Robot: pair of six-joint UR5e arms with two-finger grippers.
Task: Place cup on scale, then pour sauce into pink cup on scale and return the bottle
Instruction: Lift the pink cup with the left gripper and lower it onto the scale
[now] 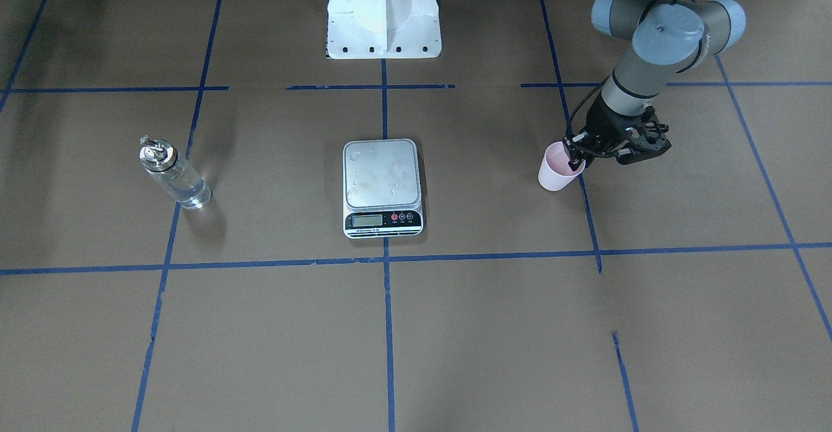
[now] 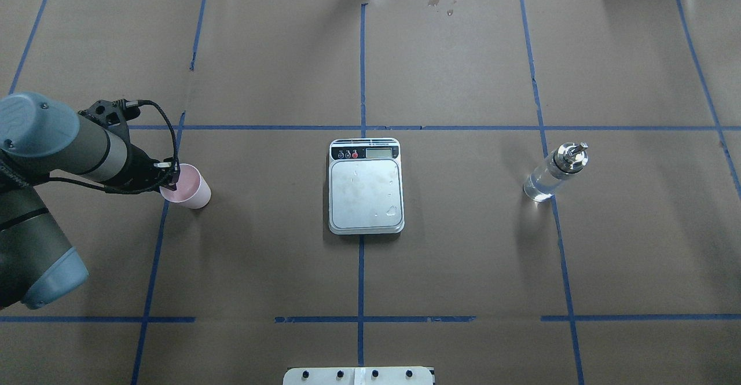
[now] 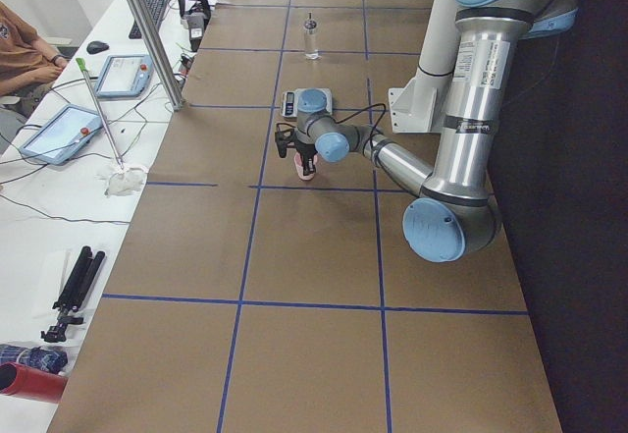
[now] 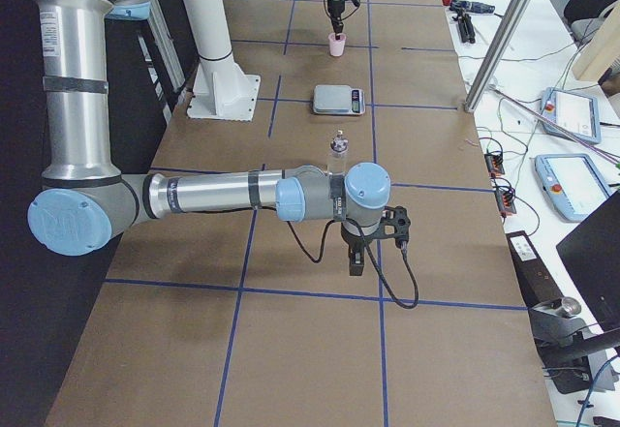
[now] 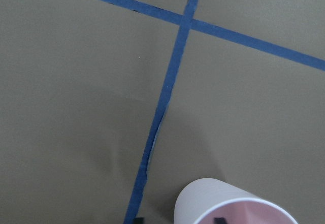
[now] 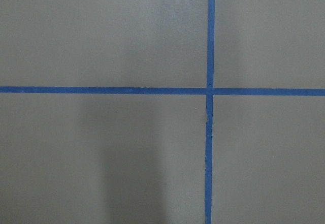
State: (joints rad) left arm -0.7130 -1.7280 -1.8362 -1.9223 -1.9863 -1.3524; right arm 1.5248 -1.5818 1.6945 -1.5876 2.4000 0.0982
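Mia: Pink cup [image 5: 203, 199] sits right under the left wrist camera, upright on the desk [image 1: 455, 328], beside a blue tape line [image 5: 167, 97].
Tom: Where is it from the scale [image 1: 382, 178]?
Mia: Well apart, out on the scale's robot-left side.
Tom: And the left fingers [image 1: 574, 158]?
Mia: Spread, straddling the cup's rim. One tip is inside and one outside, with a gap to the wall in the wrist view.
Tom: The bottle [image 1: 174, 173]?
Mia: Upright, well apart from the scale on the opposite side. It has clear sauce [image 1: 190, 193] in it and a silver pourer cap on top.
Tom: Right fingers [image 4: 356, 262]?
Mia: Hanging over the desk, pointing down, farther from the scale than the bottle. Only the side view shows them, so I cannot tell whether they are spread or pressed together.
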